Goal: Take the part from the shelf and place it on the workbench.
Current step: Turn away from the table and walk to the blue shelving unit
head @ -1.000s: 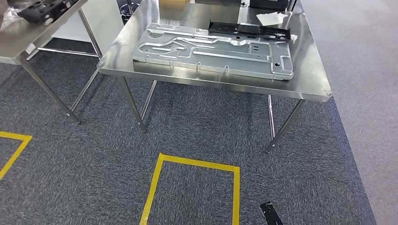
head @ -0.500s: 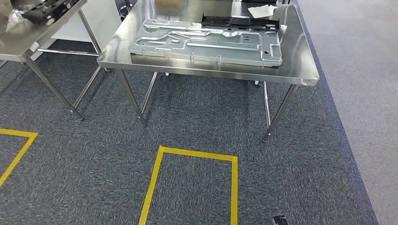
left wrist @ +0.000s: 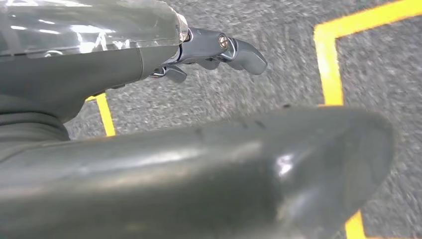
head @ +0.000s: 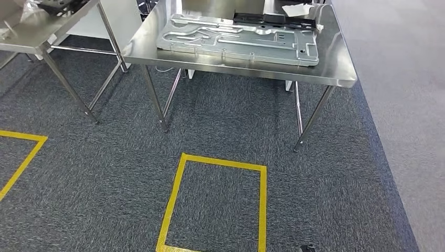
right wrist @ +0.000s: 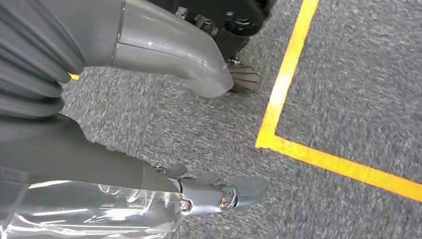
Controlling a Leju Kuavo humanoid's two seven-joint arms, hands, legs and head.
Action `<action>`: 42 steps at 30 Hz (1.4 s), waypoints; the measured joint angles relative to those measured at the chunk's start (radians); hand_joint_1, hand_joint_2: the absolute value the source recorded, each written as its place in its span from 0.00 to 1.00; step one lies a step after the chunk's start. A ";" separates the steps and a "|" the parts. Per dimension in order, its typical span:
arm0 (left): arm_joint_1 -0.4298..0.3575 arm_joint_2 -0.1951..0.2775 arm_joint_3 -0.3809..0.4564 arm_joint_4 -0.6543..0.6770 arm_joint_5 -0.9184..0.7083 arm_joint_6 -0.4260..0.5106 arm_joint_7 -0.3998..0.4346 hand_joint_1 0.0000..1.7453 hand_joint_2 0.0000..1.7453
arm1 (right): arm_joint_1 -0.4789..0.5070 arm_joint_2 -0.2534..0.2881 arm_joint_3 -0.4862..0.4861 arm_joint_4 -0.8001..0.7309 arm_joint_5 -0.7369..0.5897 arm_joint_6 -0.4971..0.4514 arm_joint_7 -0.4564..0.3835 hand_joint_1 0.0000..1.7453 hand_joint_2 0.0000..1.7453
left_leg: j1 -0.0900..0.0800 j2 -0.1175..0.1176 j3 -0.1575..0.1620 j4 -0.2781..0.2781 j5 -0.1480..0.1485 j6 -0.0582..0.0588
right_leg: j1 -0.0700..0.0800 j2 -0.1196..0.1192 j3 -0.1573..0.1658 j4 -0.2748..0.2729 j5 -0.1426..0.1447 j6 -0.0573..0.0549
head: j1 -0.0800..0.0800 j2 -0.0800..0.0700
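Head view: whole scene shifted against earlier frames, so camera moved, not things; steel table (head: 336, 73) sat a little higher and further right in frame. Large metal part (head: 241, 39) lay flat on table, black tray (head: 273, 20) just behind it. Yellow floor square (head: 218, 202) lay between robot and table. Judged: robot was walking, part apparently already delivered.

Left wrist view: left hand (left wrist: 209, 50) hung over carpet, fingers loosely curled, holding nothing.

Right wrist view: right hand (right wrist: 214, 191) the same, loosely curled and empty, near yellow tape (right wrist: 283, 89).
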 joint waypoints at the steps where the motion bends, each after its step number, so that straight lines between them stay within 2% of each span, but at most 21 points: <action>1: 0.000 -0.001 0.000 0.000 0.001 0.007 0.003 0.00 0.00 | 0.000 0.001 0.000 0.000 0.004 0.004 -0.002 0.00 0.00 | -0.002 0.000 -0.011 0.002 0.006 0.003 | 0.000 0.001 -0.026 0.071 -0.040 0.003 | 0.000 0.000; 2: 0.001 -0.002 0.000 0.000 0.002 0.013 0.005 0.00 0.00 | 0.000 0.002 0.000 0.000 0.008 0.009 -0.002 0.00 0.00 | -0.004 0.000 -0.021 0.005 0.011 0.003 | 0.000 0.001 -0.042 0.125 -0.064 0.004 | 0.000 0.000; 3: 0.002 -0.002 0.000 0.000 0.002 0.018 0.007 0.00 0.00 | 0.000 0.002 0.000 0.000 0.012 0.015 -0.003 0.00 0.00 | -0.006 0.000 -0.029 0.009 0.015 0.003 | 0.000 0.002 -0.040 0.145 -0.070 0.004 | 0.000 0.000; 4: 0.003 -0.003 0.001 0.000 0.002 0.024 0.008 0.00 0.00 | 0.001 0.004 0.000 0.001 0.016 0.021 -0.005 0.00 0.00 | -0.007 0.000 -0.035 0.013 0.018 0.002 | 0.001 0.002 -0.016 0.122 -0.056 0.001 | 0.000 0.000; 7: 0.002 -0.007 0.002 0.000 0.004 0.036 0.015 0.00 0.00 | -0.003 0.010 0.000 0.001 0.029 0.031 -0.026 0.00 0.00 | -0.010 -0.001 -0.045 0.024 0.021 -0.003 | 0.008 0.002 0.117 -0.084 0.009 -0.018 | 0.000 0.000; 9: -0.002 -0.010 0.005 0.000 0.005 0.039 0.018 0.00 0.00 | -0.006 0.014 0.000 0.001 0.034 0.033 -0.041 0.00 0.00 | -0.014 0.000 -0.053 0.031 0.021 -0.007 | 0.012 0.002 0.148 -0.147 0.015 -0.028 | 0.000 0.000; 12: -0.005 -0.011 0.006 0.000 0.001 0.044 0.026 0.00 0.00 | -0.007 0.023 0.000 0.001 0.051 0.030 -0.060 0.00 0.00 | -0.014 0.000 -0.060 0.036 0.021 -0.008 | 0.015 0.003 0.145 -0.152 0.018 -0.028 | 0.000 0.000; 17: -0.006 -0.012 0.010 0.000 -0.002 0.054 0.037 0.00 0.00 | -0.015 0.033 0.000 0.001 0.069 0.008 -0.072 0.00 0.00 | -0.011 -0.001 -0.063 0.034 0.027 -0.017 | 0.018 0.002 0.141 -0.151 0.021 -0.035 | 0.000 0.000; 20: -0.006 -0.012 0.013 0.000 -0.007 0.055 0.040 0.00 0.00 | -0.016 0.041 0.000 0.001 0.066 -0.002 -0.063 0.00 0.00 | -0.011 -0.001 -0.066 0.035 0.028 -0.017 | 0.017 0.002 0.140 -0.151 0.024 -0.036 | 0.000 0.000; 23: -0.007 -0.012 0.014 0.000 -0.012 0.051 0.042 0.00 0.00 | -0.016 0.047 -0.001 0.001 0.054 -0.001 -0.052 0.00 0.00 | -0.012 -0.001 -0.069 0.038 0.029 -0.015 | 0.016 0.001 0.139 -0.151 0.026 -0.033 | 0.000 0.000; 26: -0.007 -0.012 0.014 0.000 -0.014 0.045 0.041 0.00 0.00 | -0.015 0.048 -0.003 0.001 0.048 0.001 -0.050 0.00 0.00 | -0.009 0.000 -0.067 0.026 0.040 -0.007 | 0.016 0.001 0.140 -0.153 0.028 -0.024 | 0.000 0.000; 28: -0.008 -0.014 0.014 0.000 -0.014 0.041 0.035 0.00 0.00 | -0.013 0.047 -0.006 0.001 0.048 0.005 -0.051 0.00 0.00 | -0.001 0.003 -0.064 0.008 0.053 0.000 | 0.017 0.005 0.117 -0.105 -0.009 -0.018 | 0.000 0.000; 30: -0.006 -0.014 0.014 0.000 -0.015 0.038 0.029 0.00 0.00 | -0.008 0.047 -0.010 0.001 0.048 0.012 -0.052 0.00 0.00 | 0.001 0.005 -0.068 0.004 0.059 0.003 | 0.013 0.007 0.058 0.021 -0.079 -0.011 | 0.000 0.000; 31: -0.004 -0.014 0.014 0.000 -0.014 0.037 0.027 0.00 0.00 | -0.005 0.047 -0.011 0.001 0.048 0.016 -0.052 0.00 0.00 | 0.001 0.006 -0.071 0.006 0.060 0.003 | 0.010 0.007 0.028 0.084 -0.103 -0.007 | 0.000 0.000; 32: -0.002 -0.014 0.014 0.000 -0.014 0.036 0.025 0.00 0.00 | -0.001 0.047 -0.013 0.002 0.048 0.021 -0.051 0.00 0.00 | 0.001 0.007 -0.073 0.008 0.059 0.002 | 0.007 0.007 0.010 0.122 -0.111 -0.003 | 0.000 0.000; 33: -0.001 -0.014 0.015 0.000 -0.014 0.036 0.025 0.00 0.00 | 0.001 0.046 -0.014 0.002 0.048 0.025 -0.051 0.00 0.00 | 0.001 0.008 -0.075 0.012 0.058 0.001 | 0.005 0.007 0.012 0.120 -0.097 -0.001 | 0.000 0.000; 34: 0.000 -0.014 0.015 0.000 -0.014 0.036 0.025 0.00 0.00 | 0.003 0.045 -0.016 0.003 0.047 0.030 -0.051 0.00 0.00 | 0.002 0.009 -0.076 0.016 0.056 -0.002 | 0.002 0.005 0.032 0.080 -0.067 0.001 | 0.000 0.000; 35: 0.001 -0.014 0.015 0.000 -0.016 0.036 0.025 0.00 0.00 | 0.004 0.043 -0.018 0.003 0.046 0.033 -0.051 0.00 0.00 | 0.002 0.009 -0.076 0.021 0.052 -0.006 | 0.000 0.000 0.067 0.010 -0.029 0.002 | 0.000 0.000; 37: 0.001 -0.014 0.015 0.000 -0.021 0.035 0.026 0.00 0.00 | 0.003 0.041 -0.022 0.003 0.043 0.040 -0.050 0.00 0.00 | -0.002 0.011 -0.080 0.034 0.044 -0.017 | 0.002 -0.010 0.122 -0.106 0.011 -0.006 | 0.000 0.000; 38: 0.000 -0.014 0.015 0.000 -0.025 0.034 0.027 0.00 0.00 | 0.003 0.040 -0.024 0.003 0.040 0.042 -0.050 0.00 0.00 | -0.004 0.012 -0.082 0.039 0.041 -0.023 | 0.004 -0.013 0.133 -0.133 0.016 -0.013 | 0.000 0.000; 42: 0.000 -0.012 0.015 0.000 -0.031 0.032 0.033 0.00 0.00 | 0.010 0.040 -0.035 0.005 0.033 0.049 -0.048 0.00 0.00 | -0.001 0.014 -0.091 0.058 0.025 -0.045 | 0.006 -0.003 0.129 -0.141 0.019 -0.044 | 0.000 0.000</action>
